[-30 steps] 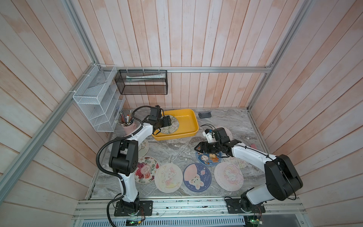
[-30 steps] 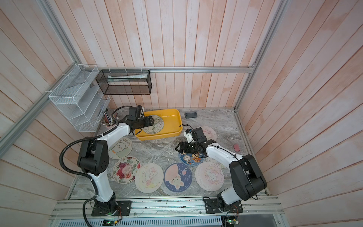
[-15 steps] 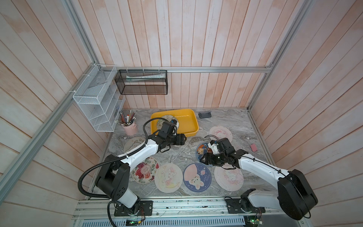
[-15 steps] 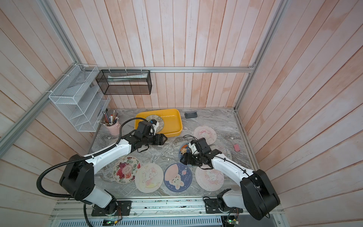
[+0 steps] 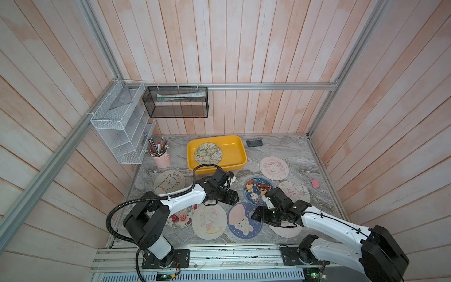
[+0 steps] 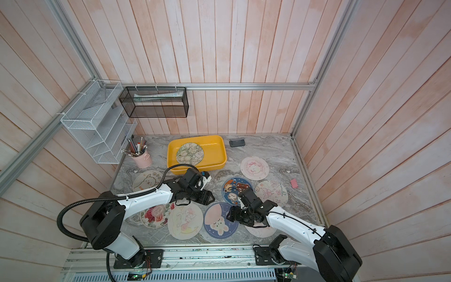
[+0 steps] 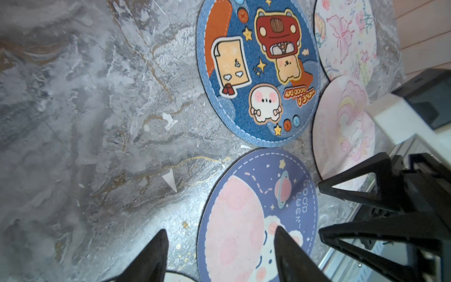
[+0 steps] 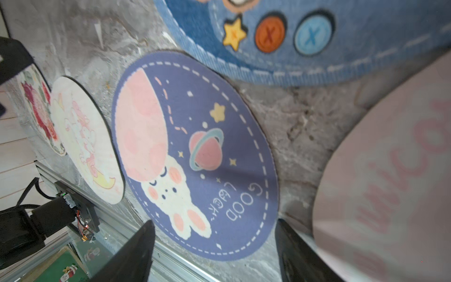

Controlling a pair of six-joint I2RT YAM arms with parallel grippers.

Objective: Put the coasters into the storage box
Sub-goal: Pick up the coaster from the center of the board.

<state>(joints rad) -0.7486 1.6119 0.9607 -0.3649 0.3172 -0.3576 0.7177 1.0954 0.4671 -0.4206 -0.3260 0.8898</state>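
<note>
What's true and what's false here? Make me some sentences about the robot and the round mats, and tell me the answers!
1. One coaster lies inside the yellow storage box. True.
2. The left tool is gripping a coaster. False: it is open and empty, above the table.
3. The purple bunny coaster is in the box. False: it lies on the table.
4. Pencils stand in the pink cup. True.
5. The right tool is shut. False: its jaws stand apart and hold nothing.
</note>
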